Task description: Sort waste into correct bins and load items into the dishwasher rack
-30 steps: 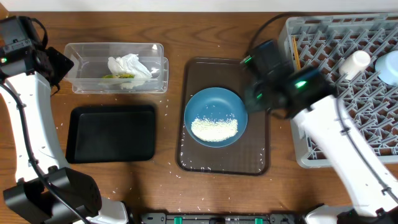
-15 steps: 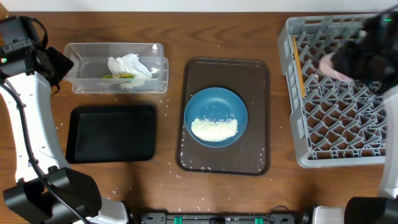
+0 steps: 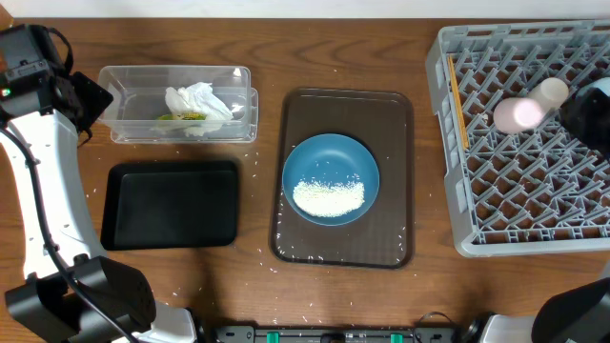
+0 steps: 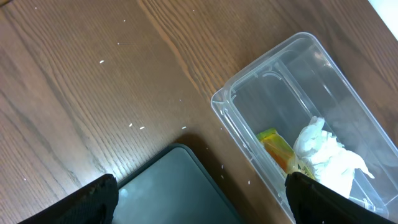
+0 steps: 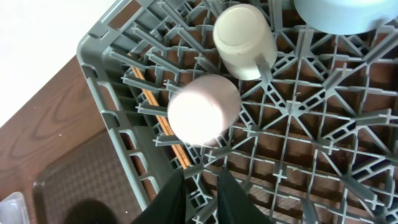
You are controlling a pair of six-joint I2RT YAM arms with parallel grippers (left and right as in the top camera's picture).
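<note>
The left gripper (image 4: 200, 190) hangs with its fingers (image 4: 93, 199) spread wide and holding nothing, above the corner of the black tray (image 3: 172, 203) beside the tub (image 3: 178, 103), where the tissue (image 3: 198, 99) and wrapper (image 4: 273, 144) lie. The right gripper (image 5: 200, 183) hovers over the rack (image 3: 524, 191) with fingers drawn nearly together, gripping nothing; just beyond them the pink cup (image 5: 204, 107) sits beside the white cup (image 5: 244, 40), near the bowl (image 5: 339, 15) and the chopsticks (image 5: 158, 112). The blue dish (image 3: 331, 162) with rice (image 3: 329, 197) rests on the brown tray (image 3: 391, 114), well apart from the rack.
</note>
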